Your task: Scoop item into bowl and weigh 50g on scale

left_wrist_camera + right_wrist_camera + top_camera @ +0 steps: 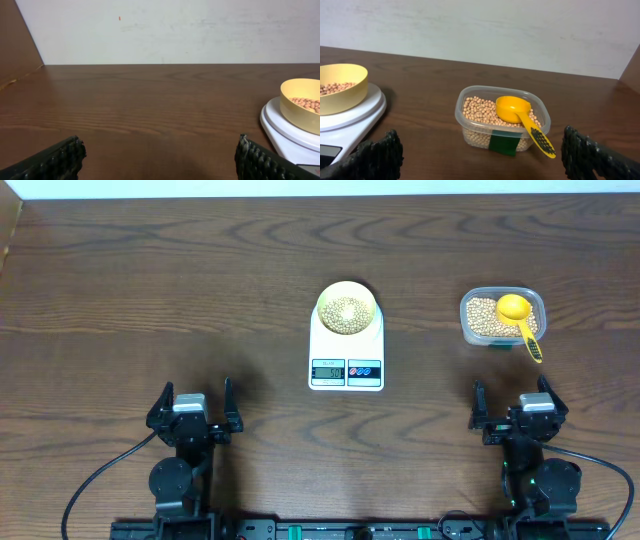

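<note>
A pale yellow bowl (347, 308) holding tan beans (346, 311) stands on the white scale (346, 366) at the table's middle. The scale's display (329, 370) faces the front edge. More beans (479, 111) fill a clear plastic tub (502, 317) to the right, with a bright yellow scoop (519, 317) resting in it, handle over the rim. My left gripper (198, 406) sits open near the front left, far from the scale. My right gripper (513, 403) is open at the front right, short of the tub (502, 119). Both hold nothing.
The bowl (301, 104) and scale edge (279, 128) show at the right of the left wrist view. A pale wall runs behind the table. Cables trail from both grippers at the front edge.
</note>
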